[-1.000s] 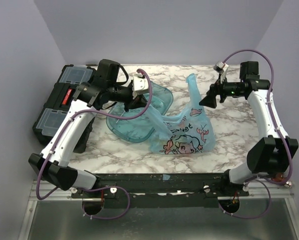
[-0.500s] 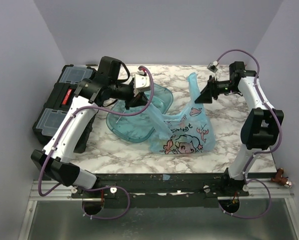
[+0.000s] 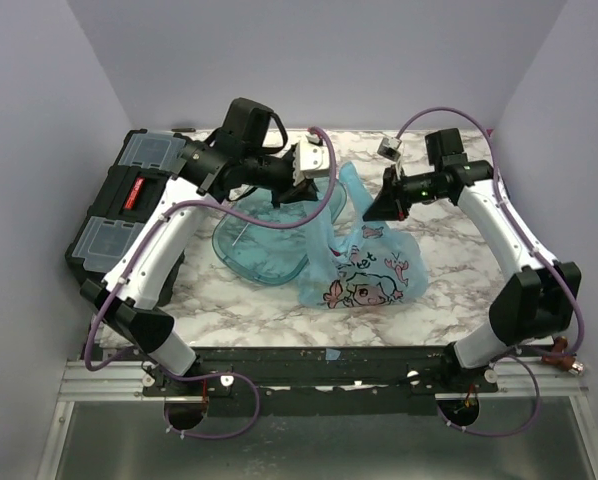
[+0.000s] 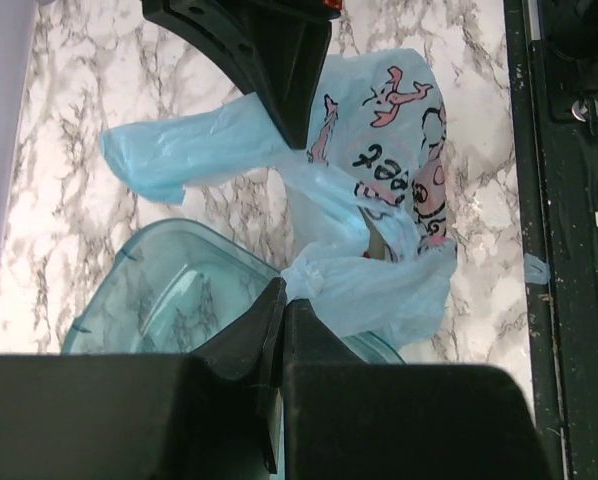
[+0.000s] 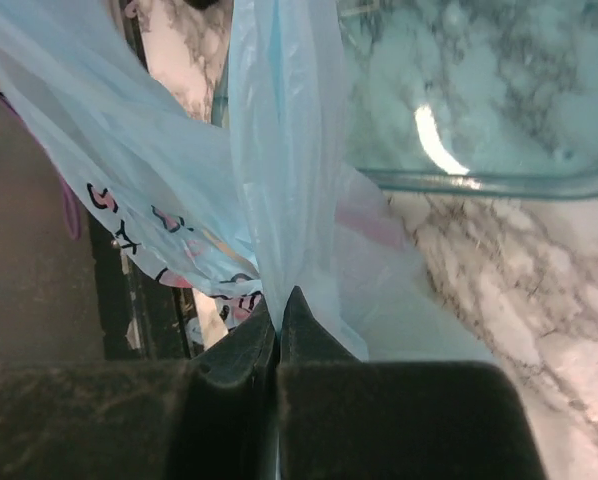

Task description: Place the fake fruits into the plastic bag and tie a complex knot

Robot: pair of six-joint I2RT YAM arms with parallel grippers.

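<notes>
The light-blue plastic bag (image 3: 367,272) with its pink cartoon print lies on the marble table, and its two handles are pulled up. My left gripper (image 3: 305,190) is shut on one handle; in the left wrist view the film bunches right at the closed tips (image 4: 284,292). My right gripper (image 3: 370,212) is shut on the other handle, a blue strip (image 5: 279,150) that runs up from its tips (image 5: 279,300). The bag (image 4: 379,190) hides the fake fruits; only a dim dark shape shows at its mouth. No knot is in view.
A clear teal oval tray (image 3: 254,250) lies just left of the bag, under the left gripper. A black toolbox (image 3: 119,205) stands at the table's left edge. Purple walls close in the back and both sides, and a black rail (image 3: 319,358) runs along the front.
My right gripper swung left to the bag's upright handle and shut on it. The left arm carried its handle rightward and up, so the two grippers now stand close together.
</notes>
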